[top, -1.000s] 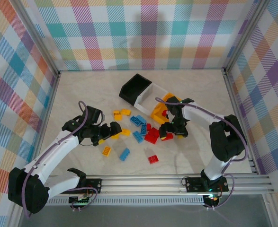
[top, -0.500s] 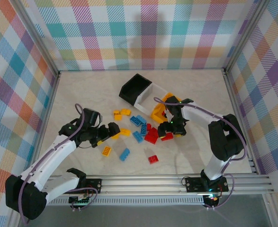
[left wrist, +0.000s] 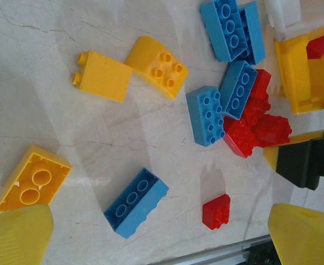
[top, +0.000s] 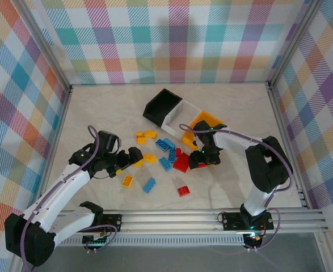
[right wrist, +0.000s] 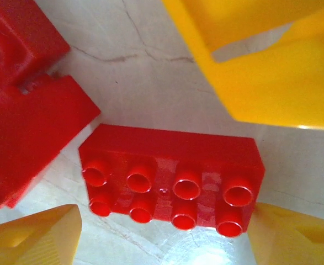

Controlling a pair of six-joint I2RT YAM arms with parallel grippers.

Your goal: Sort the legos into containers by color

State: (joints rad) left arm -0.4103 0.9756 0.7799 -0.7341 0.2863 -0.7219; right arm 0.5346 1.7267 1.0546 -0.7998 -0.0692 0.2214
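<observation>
Shifted leftward since a second ago and narrowed: right jaws, low over the red pile near desk centre. Now astride the two ends of a red eight-stud brick (right wrist: 170, 185), still slightly apart, not clamped. Left jaws spread wide, holding nothing, above loose yellow and blue legos (left wrist: 137, 201). Joined containers (top: 155, 115) nearer the far edge.

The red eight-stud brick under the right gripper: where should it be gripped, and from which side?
Come straight down: the red brick lies flat, studs up, leaving only its side walls to pinch. Probably take the two short ends, flat and parallel; the right gripper's fingers stand either side of them. A neighbouring red brick crowds one end.
</observation>
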